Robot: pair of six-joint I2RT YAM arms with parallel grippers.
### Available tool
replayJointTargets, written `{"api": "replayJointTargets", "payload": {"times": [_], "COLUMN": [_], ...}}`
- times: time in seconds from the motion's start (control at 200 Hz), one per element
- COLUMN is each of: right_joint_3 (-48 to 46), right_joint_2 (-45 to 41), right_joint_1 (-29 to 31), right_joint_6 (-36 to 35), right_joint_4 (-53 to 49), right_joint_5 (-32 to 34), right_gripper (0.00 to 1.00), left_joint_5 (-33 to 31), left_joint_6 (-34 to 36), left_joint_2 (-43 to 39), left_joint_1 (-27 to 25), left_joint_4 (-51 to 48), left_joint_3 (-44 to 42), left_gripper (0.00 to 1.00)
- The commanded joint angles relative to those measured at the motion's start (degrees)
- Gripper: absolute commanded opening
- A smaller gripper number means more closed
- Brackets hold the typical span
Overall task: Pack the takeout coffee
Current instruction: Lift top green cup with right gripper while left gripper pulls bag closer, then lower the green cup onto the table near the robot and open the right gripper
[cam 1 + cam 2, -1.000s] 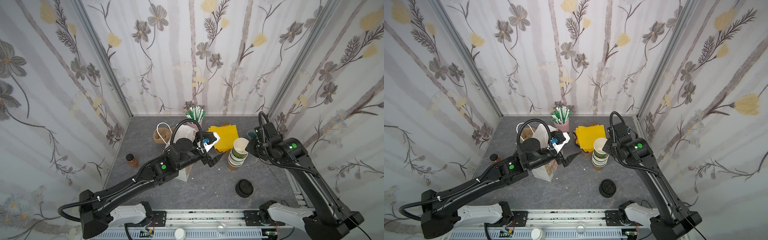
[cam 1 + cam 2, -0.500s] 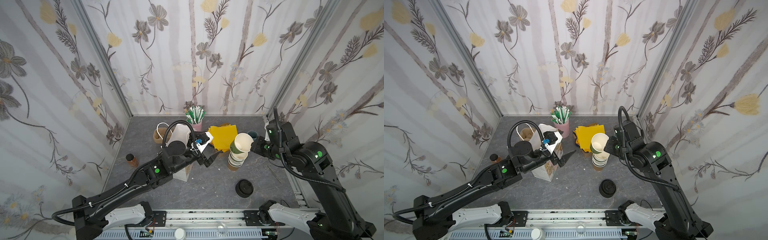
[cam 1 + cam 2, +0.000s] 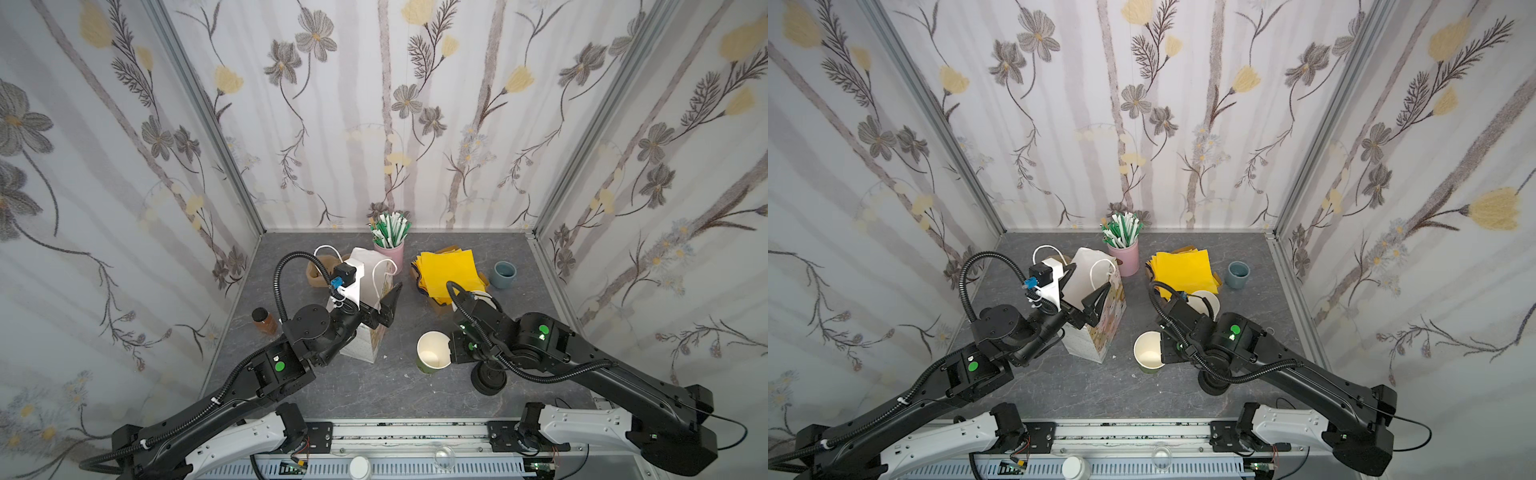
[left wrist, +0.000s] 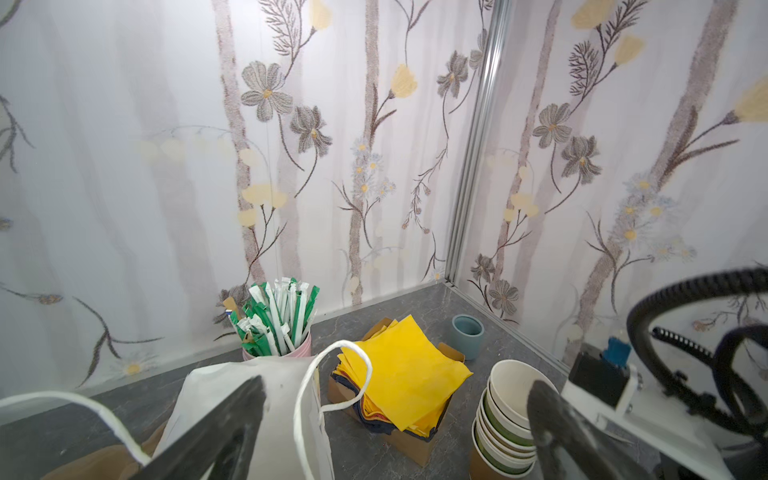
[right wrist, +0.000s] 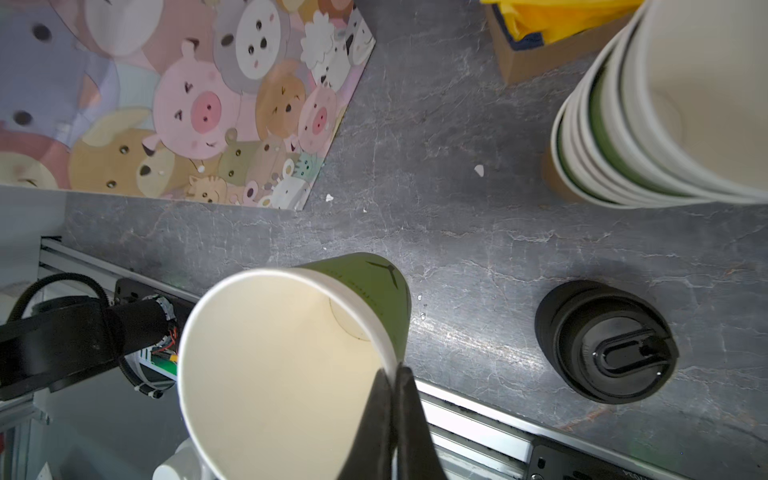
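Observation:
The takeout coffee is out of view. My right gripper (image 5: 392, 374) is shut on the rim of a single lidless green paper cup (image 5: 282, 365), white inside. In both top views the cup (image 3: 432, 357) (image 3: 1148, 355) hangs tilted well above the table, between the paper bag (image 3: 370, 332) and the pile of black lids (image 3: 488, 378). My left gripper (image 4: 392, 424) is open at the bag's top (image 4: 249, 395), one finger in front of its white panel, with a white handle loop between the fingers. It holds nothing.
The stack of lidless cups (image 3: 482, 299) stands behind my right wrist. Further back are the yellow napkins in a cardboard box (image 3: 446, 270), a pink cup of straws (image 3: 388, 249) and a grey-blue cup (image 3: 504, 274). A small brown bottle (image 3: 264, 320) stands at the left wall.
My right gripper lifted the top cup off the stack and carried it forward and left, high beside the lids. My left gripper drew back a little along the bag's top.

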Motion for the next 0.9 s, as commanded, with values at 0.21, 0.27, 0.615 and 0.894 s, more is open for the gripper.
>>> {"api": "replayJointTargets", "payload": {"times": [0.21, 0.27, 0.615, 0.894], "right_joint_3": [-8.4, -9.2, -11.9, -12.8], "right_joint_2": [5.5, 6.4, 10.2, 11.1], "right_joint_1": [2.5, 2.4, 2.4, 2.4], "right_joint_6": [1.7, 1.4, -0.1, -0.2], "right_joint_4": [15.1, 16.4, 19.2, 19.3], "right_joint_5": [1.5, 1.5, 0.7, 0.4], "right_gripper": [0.00, 0.00, 0.00, 0.12], "left_joint_5": [-5.3, -5.3, -5.0, -5.0], "left_joint_6": [-4.9, -4.8, -4.4, -4.1], "left_joint_2": [-2.5, -2.6, -2.4, -2.1], "left_joint_1": [0.1, 0.2, 0.2, 0.2], "left_joint_4": [2.7, 2.7, 2.7, 2.7], "left_joint_3": [-1.5, -1.6, -1.6, -1.5], "left_gripper": [1.00, 1.00, 1.00, 1.00]}}
